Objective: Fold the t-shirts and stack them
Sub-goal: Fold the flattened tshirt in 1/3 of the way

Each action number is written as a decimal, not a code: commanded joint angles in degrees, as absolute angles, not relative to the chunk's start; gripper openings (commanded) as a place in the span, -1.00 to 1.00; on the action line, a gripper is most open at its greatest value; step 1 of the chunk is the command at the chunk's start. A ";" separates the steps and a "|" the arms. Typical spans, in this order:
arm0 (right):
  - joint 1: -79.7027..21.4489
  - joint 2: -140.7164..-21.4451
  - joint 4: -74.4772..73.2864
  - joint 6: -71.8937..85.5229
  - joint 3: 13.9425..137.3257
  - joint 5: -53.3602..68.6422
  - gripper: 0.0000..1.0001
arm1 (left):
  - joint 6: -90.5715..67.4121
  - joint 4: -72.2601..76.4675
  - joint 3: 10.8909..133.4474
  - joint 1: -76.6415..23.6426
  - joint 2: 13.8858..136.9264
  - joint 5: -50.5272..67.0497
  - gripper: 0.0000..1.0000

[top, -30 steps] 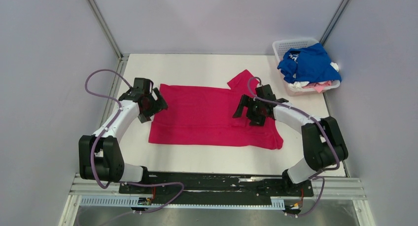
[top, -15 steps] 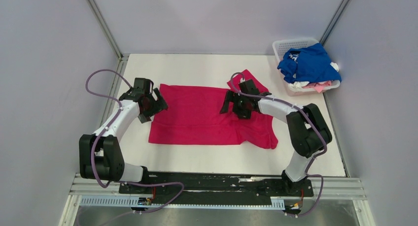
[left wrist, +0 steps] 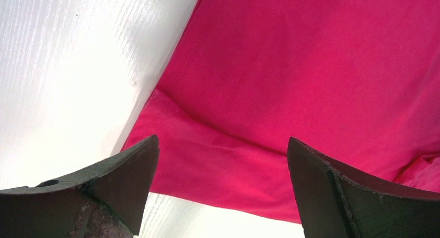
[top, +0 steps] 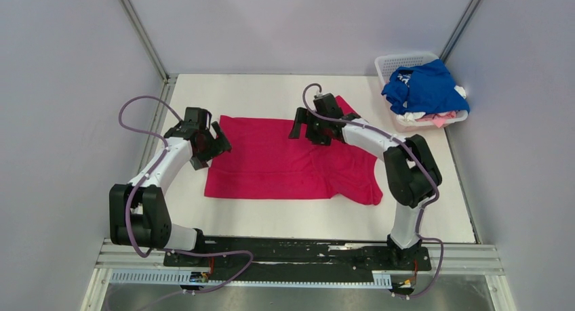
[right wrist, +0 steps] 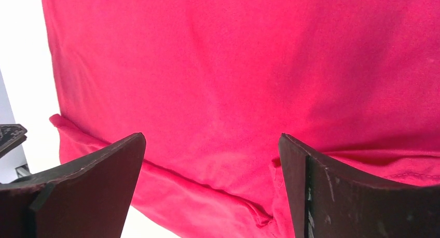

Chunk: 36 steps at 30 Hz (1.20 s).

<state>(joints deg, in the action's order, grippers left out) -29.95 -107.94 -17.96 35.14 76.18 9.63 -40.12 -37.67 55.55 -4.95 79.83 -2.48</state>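
**Q:** Which step, per fig.?
**A:** Fold of shirt no. 1, prob. early. The red shirt [top: 285, 165] lies spread on the desk [top: 271, 94], directly under both grippers. Left gripper [top: 214, 143]: jaws wide apart, empty, hovering over the cloth's left edge. Right gripper [top: 307, 129]: likewise wide apart and empty, over the cloth short of the far edge, w/ a sleeve [top: 347, 108] just to its right.

**Q:** Next move needs?
**A:** Judged only: each gripper drops to the edge near it and pinches the cloth, not the desk. Both then carry the edge across together. An uneven lift would skew the fold.

**Q:** Counts?
**A:** Arms 2, grippers 2. Basket [top: 400, 61] 1, well right of and beyond the right gripper. Shirts: 1 red under the grippers; 1 blue shirt [top: 424, 87] atop the basket. White cloth [top: 462, 92] and pink cloth [top: 441, 120] lie beneath the blue, no. of pieces unclear. Stack: none yet.
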 commanded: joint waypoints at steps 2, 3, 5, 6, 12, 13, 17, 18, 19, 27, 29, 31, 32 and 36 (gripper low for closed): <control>-30.09 -101.55 -19.70 32.87 73.78 4.03 1.00 | -39.27 -37.56 57.37 -4.92 79.66 -2.01 1.00; -30.06 -99.41 -21.00 32.72 71.83 2.74 1.00 | -39.04 -37.05 57.29 -4.92 79.82 -0.92 1.00; -29.68 -93.79 -24.26 33.70 67.15 0.64 1.00 | -38.90 -35.76 56.50 -5.01 80.21 1.80 1.00; -29.32 -90.96 -25.86 34.63 63.41 0.13 1.00 | -38.92 -34.63 56.15 -5.05 80.52 2.83 1.00; -25.21 -76.86 -28.86 40.42 46.95 0.18 1.00 | -39.44 -29.36 52.10 -8.28 82.19 7.29 1.00; -23.61 -76.06 -28.46 41.46 45.05 0.66 1.00 | -39.76 -28.70 50.99 -8.67 83.15 7.60 1.00; -18.98 -75.62 -27.26 42.35 40.68 2.53 1.00 | -40.57 -26.21 48.95 -8.97 87.51 7.73 1.00; -18.41 -75.46 -27.29 42.36 39.75 2.10 1.00 | -40.63 -26.44 48.82 -8.97 88.39 6.94 1.00; -17.70 -75.22 -27.37 42.55 38.60 1.88 1.00 | -40.83 -26.53 48.50 -8.97 89.33 6.59 1.00; -10.82 -69.65 -32.31 45.41 30.01 -0.97 1.00 | -41.98 -27.38 44.80 -9.05 89.23 6.99 1.00; -10.04 -67.42 -33.01 45.48 29.17 -3.09 1.00 | -41.91 -28.50 43.89 -9.10 87.70 7.39 1.00; -9.51 -65.62 -33.69 44.84 29.00 -4.06 1.00 | -41.80 -29.95 43.17 -9.44 85.92 7.45 1.00; -9.37 -64.89 -34.14 44.55 29.09 -4.64 1.00 | -41.81 -30.31 42.59 -9.56 85.28 7.29 1.00; -9.05 -63.64 -35.82 43.85 29.64 -7.30 1.00 | -42.20 -31.02 40.74 -10.71 82.19 8.71 1.00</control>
